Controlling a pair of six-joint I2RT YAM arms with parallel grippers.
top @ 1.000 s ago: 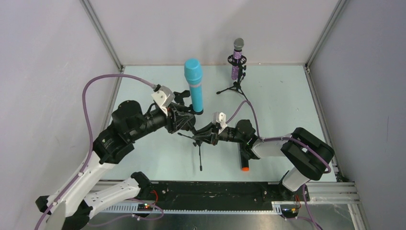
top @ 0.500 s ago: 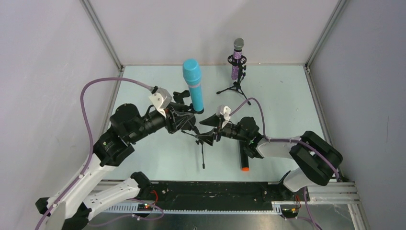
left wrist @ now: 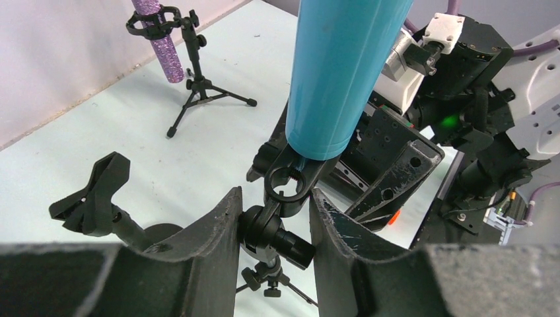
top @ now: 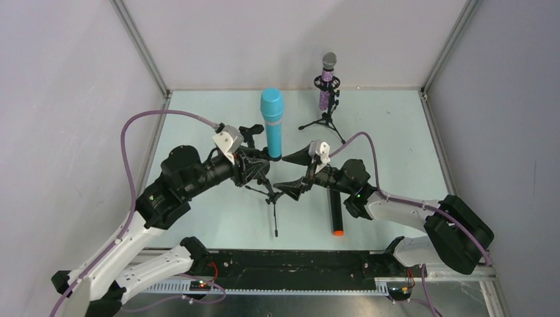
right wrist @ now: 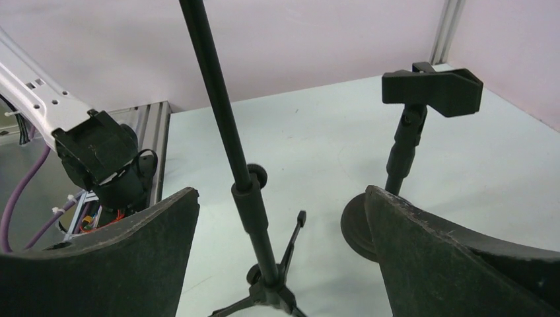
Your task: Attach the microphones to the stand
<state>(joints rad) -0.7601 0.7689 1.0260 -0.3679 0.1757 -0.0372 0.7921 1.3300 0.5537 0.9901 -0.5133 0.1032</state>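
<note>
Light-blue microphone (top: 271,125) clipped in tripod stand (top: 275,214); left gripper (left wrist: 274,206) jaws clench its swivel, right gripper (right wrist: 280,195) jaws gape short of its pole.

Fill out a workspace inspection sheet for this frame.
Surface: pale matte table.
Job's things: light-blue microphone upright in the middle stand clip; purple microphone on the rear stand; black microphone lying flat; round-base stand with its clip empty.
Clutter: nothing seen.
Grippers: left gripper clamped on middle stand's swivel; right gripper open beside its pole, not touching.
Cables: purple cables loop off both wrists.
Surroundings: grey walls, metal frame.
</note>
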